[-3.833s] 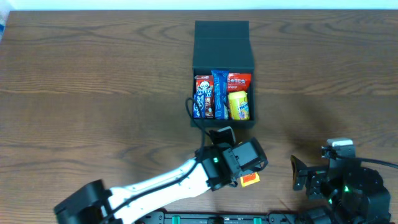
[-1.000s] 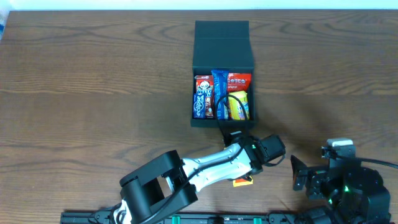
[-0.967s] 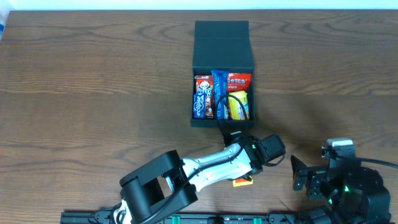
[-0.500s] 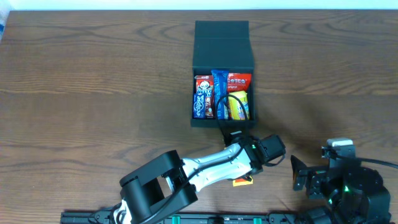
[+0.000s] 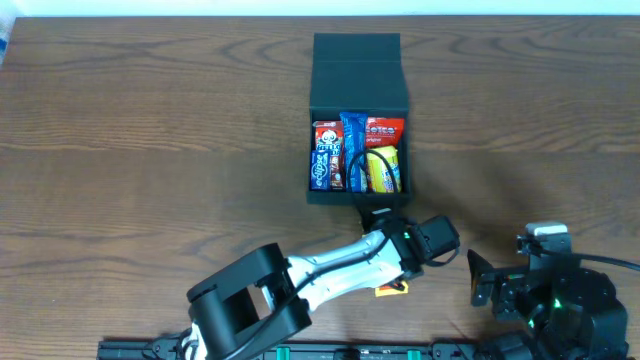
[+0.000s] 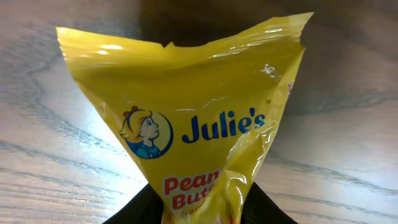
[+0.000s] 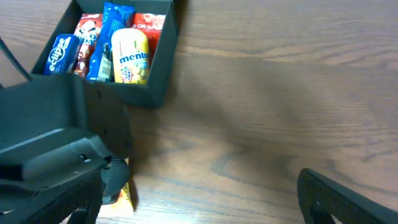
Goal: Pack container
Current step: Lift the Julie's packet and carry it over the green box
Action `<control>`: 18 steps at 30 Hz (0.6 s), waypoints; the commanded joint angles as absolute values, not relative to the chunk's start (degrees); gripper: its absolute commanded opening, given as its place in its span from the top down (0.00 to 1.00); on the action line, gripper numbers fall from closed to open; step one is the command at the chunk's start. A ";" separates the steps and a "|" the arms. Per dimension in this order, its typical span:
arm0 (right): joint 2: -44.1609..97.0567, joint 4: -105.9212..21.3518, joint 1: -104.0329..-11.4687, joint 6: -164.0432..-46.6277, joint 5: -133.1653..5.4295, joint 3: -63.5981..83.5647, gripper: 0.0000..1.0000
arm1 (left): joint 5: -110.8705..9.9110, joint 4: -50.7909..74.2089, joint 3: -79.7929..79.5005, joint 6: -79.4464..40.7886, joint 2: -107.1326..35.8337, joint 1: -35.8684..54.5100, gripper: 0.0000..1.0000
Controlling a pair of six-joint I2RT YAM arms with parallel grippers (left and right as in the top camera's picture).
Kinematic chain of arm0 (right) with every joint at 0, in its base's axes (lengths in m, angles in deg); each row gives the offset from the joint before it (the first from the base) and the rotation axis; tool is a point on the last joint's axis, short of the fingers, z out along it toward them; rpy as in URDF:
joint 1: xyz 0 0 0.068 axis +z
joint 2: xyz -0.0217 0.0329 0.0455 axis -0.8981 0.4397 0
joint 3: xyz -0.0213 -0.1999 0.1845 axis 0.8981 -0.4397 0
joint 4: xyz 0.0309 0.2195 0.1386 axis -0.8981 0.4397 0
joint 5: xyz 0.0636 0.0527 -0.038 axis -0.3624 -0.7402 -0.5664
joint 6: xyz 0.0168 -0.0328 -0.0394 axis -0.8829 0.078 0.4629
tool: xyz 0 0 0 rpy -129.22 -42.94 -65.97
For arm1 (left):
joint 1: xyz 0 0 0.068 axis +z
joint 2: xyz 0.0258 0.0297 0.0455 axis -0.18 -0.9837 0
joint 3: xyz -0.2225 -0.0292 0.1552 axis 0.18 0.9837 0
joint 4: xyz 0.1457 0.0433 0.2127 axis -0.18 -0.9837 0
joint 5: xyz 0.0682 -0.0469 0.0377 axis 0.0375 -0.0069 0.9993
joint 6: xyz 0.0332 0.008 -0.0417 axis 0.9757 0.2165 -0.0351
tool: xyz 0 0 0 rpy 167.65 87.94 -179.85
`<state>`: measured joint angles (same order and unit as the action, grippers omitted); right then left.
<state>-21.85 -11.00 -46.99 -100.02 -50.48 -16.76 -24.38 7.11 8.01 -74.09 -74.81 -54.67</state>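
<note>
The dark teal container (image 5: 357, 65) stands open at the table's centre back, its flap lid lying away from me; several snack packets and a yellow Mentos pack (image 5: 383, 170) fill it. In front of it, a yellow Julie's peanut butter packet (image 6: 199, 118) lies on the wood. My left gripper (image 5: 395, 282) is down over it, and both dark fingers press the packet's pinched lower end. Only an orange-yellow corner of the packet (image 5: 394, 291) shows from above. My right gripper (image 5: 482, 280) rests at the front right, open and holding nothing, with both fingers (image 7: 339, 199) in its wrist view.
The left arm (image 5: 330, 270) reaches diagonally from the front edge toward the container's front wall (image 7: 146, 93). A black cable (image 5: 358, 195) loops from that arm over the container's front edge. Bare wood lies on both sides of the container.
Since the earliest frame the left arm has swung right and turned over the packet. Over the last second it has barely moved, while its fingers have drawn in on the packet. The right arm is still.
</note>
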 commanded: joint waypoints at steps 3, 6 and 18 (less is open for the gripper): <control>-21.93 -10.93 -47.40 -100.61 -50.48 -16.82 0.01 | -21.69 6.71 7.18 -71.03 -70.28 -54.38 0.66; -21.93 -10.93 -47.40 -100.64 -50.48 -16.82 0.01 | -19.84 5.23 7.18 -69.83 -67.57 -54.38 0.68; -21.93 -10.93 -47.40 -100.61 -50.48 -16.82 0.01 | -11.09 -1.66 7.00 -63.93 -50.65 -52.61 0.69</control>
<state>-21.85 -11.00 -46.96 -100.02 -50.48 -16.76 -13.69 -0.78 8.01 -67.75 -52.36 -54.10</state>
